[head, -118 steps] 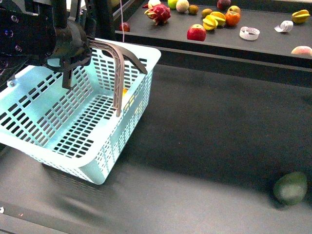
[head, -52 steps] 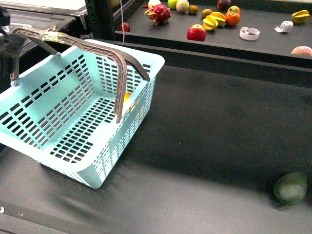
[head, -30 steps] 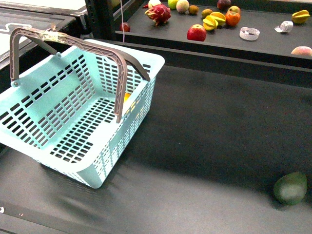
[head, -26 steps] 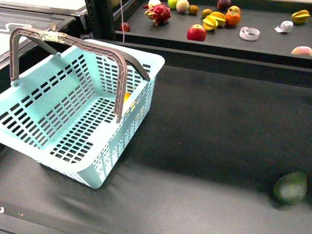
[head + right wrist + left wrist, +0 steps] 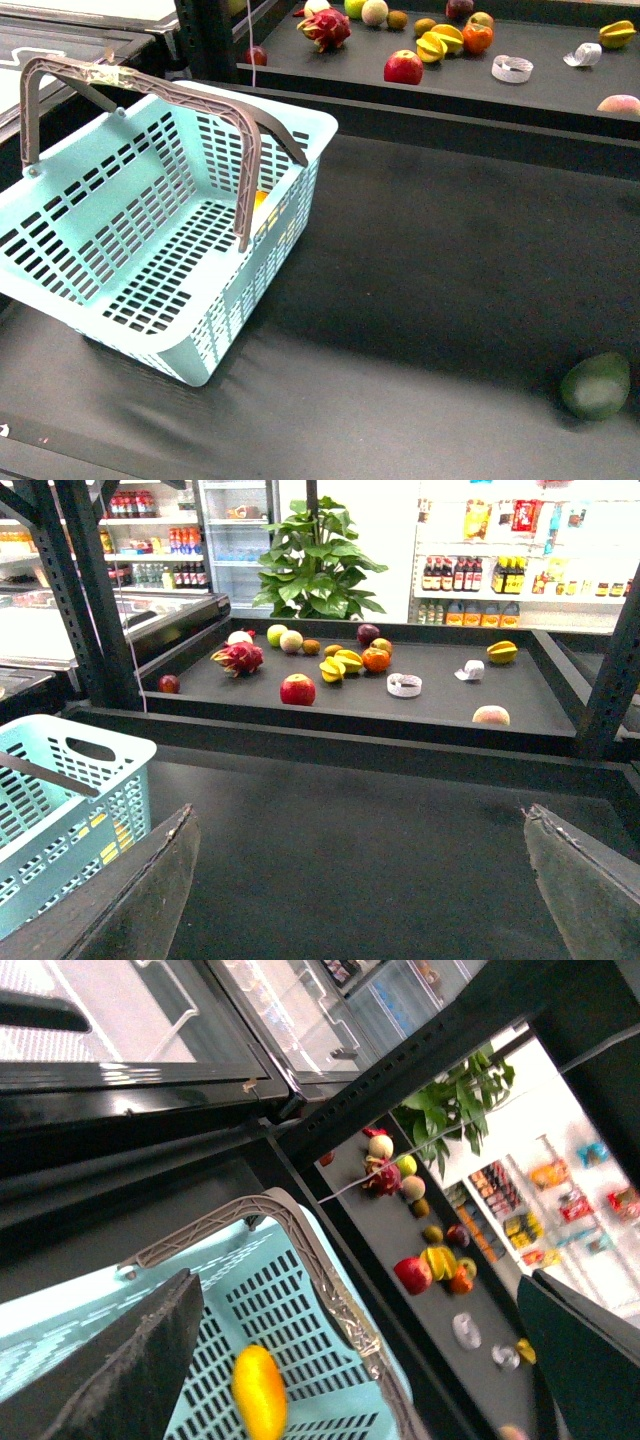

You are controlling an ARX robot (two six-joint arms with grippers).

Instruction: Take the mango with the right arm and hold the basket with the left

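The turquoise basket (image 5: 60, 270) stands at the left of the dark table, both brown handles raised, and no arm shows in the front view. The yellow-orange mango (image 5: 259, 200) lies inside it against the far wall, mostly hidden behind a handle. In the left wrist view the mango (image 5: 259, 1405) lies on the basket (image 5: 300, 1380) floor below the taped handle (image 5: 335, 1295). My left gripper (image 5: 360, 1282) hangs open above the basket and touches nothing. My right gripper (image 5: 360, 815) is open and empty over bare table, with the basket (image 5: 60, 810) off to one side.
A dark green oval fruit (image 5: 596, 386) lies near the table's front right. Behind the table, a raised shelf (image 5: 540, 90) carries a red apple (image 5: 403, 67), a dragon fruit (image 5: 326, 27), cut yellow pieces (image 5: 440, 42) and other fruit. Black rack posts (image 5: 205, 40) stand behind the basket.
The left gripper, which was at the basket's handles earlier, has pulled out of the front view. The taped handle now stands free and the basket has shifted slightly. Nothing in the front view has moved in the last half second.
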